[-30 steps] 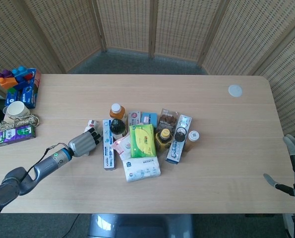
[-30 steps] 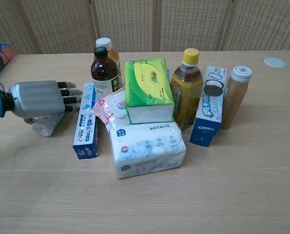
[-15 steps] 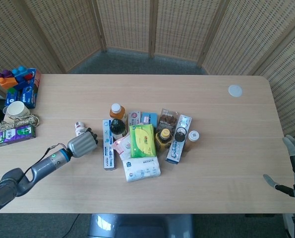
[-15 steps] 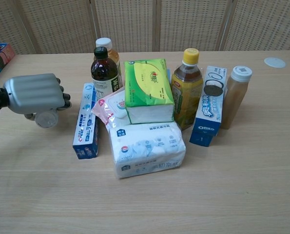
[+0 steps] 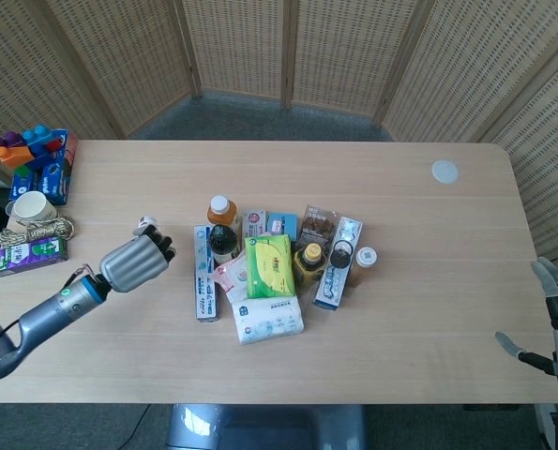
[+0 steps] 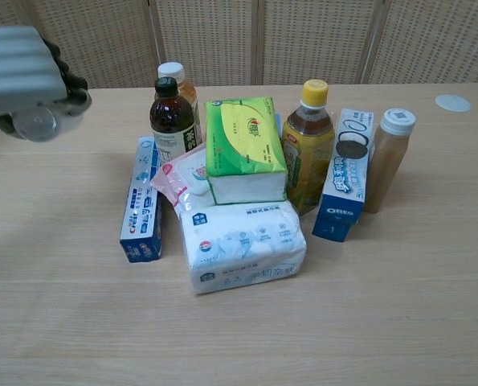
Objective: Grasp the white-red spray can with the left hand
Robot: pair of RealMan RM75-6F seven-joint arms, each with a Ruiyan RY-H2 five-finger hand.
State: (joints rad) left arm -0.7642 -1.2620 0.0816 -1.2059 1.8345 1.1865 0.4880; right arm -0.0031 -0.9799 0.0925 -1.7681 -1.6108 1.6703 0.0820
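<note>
Our left robot hand (image 5: 136,262) is wrapped tight around the white-red spray can (image 5: 146,224), up off the worktop (image 5: 400,309), left of the snacks. We think the can is light, hard and slippery, so we hold its middle.

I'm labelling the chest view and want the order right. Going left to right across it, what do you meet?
Left hand holding the spray can → blue toothpaste box → dark bottle → green tissue pack → yellow-capped tea bottle → Oreo box → white-capped brown bottle → white disc.
</note>
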